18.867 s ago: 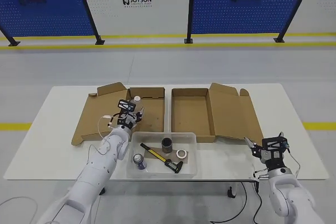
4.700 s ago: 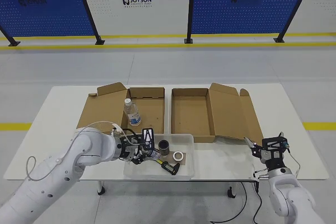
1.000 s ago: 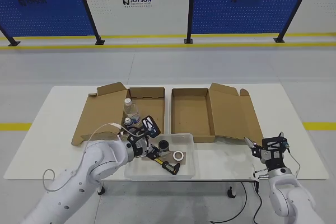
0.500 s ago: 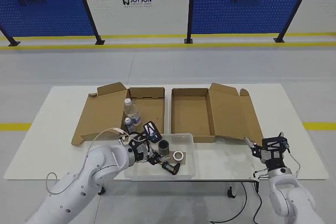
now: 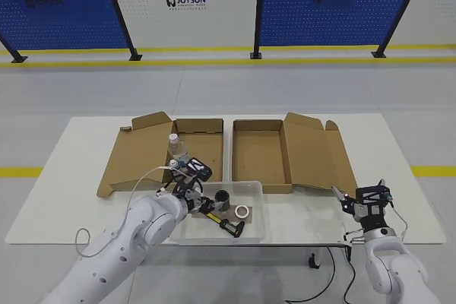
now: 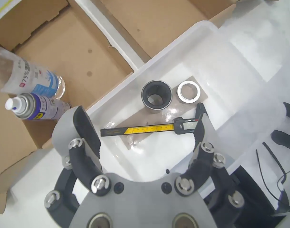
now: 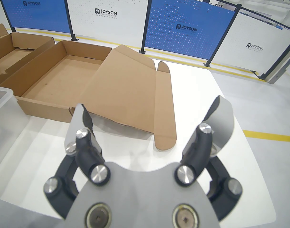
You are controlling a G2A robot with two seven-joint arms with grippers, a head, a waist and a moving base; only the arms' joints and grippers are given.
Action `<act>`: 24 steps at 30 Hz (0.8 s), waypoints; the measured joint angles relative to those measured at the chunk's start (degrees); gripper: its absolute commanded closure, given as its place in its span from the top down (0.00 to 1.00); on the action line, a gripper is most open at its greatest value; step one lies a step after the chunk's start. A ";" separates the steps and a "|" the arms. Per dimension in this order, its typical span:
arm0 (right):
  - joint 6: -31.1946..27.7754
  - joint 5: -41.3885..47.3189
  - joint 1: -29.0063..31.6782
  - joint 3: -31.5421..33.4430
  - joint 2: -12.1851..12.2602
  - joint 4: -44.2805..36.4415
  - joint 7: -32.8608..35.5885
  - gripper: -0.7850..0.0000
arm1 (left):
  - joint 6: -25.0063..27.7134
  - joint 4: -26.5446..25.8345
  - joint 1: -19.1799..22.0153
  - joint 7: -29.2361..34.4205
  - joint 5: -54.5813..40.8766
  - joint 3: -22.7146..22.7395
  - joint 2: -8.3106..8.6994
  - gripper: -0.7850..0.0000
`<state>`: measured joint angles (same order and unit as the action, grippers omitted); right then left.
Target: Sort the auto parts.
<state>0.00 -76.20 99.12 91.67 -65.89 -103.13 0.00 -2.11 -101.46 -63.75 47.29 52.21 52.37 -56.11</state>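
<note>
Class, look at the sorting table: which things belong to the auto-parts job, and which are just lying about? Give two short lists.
Job: clear bin, black sleeve, silver ring, caliper, spray can, bottle, left box, right box, open left pincer above the bin.

Lying about: barrier panels, floor cable, yellow floor line.

Box [image 6: 71,48] was matt brown cardbd, bin [image 6: 218,55] was glossy transl. plastic, ring [image 6: 179,92] looked polished metal, bottle [image 6: 28,79] was clear smooth plastic.

The white worktop [image 5: 68,197] carried 3 things: a left cardboard box [image 5: 210,156] and a right cardboard box [image 5: 257,156], both open, side by side, w/ a clear plastic bin [image 5: 264,216] just in front of them.
</note>
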 measured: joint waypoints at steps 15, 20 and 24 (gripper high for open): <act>0.00 0.00 0.00 0.00 0.00 0.00 0.00 1.00 | -2.16 0.81 0.68 2.18 -4.20 -1.16 -1.17 1.00; 0.00 0.00 0.00 0.00 0.00 0.00 0.00 1.00 | -6.06 2.02 0.72 1.15 -3.38 -1.72 -1.82 1.00; 0.00 0.00 0.00 0.00 0.00 0.00 0.00 1.00 | -13.06 3.60 2.75 3.16 -5.03 -3.15 -3.17 1.00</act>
<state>0.00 -76.20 99.12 91.67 -65.89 -103.13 0.00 -15.17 -97.86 -60.99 50.45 47.18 49.22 -59.28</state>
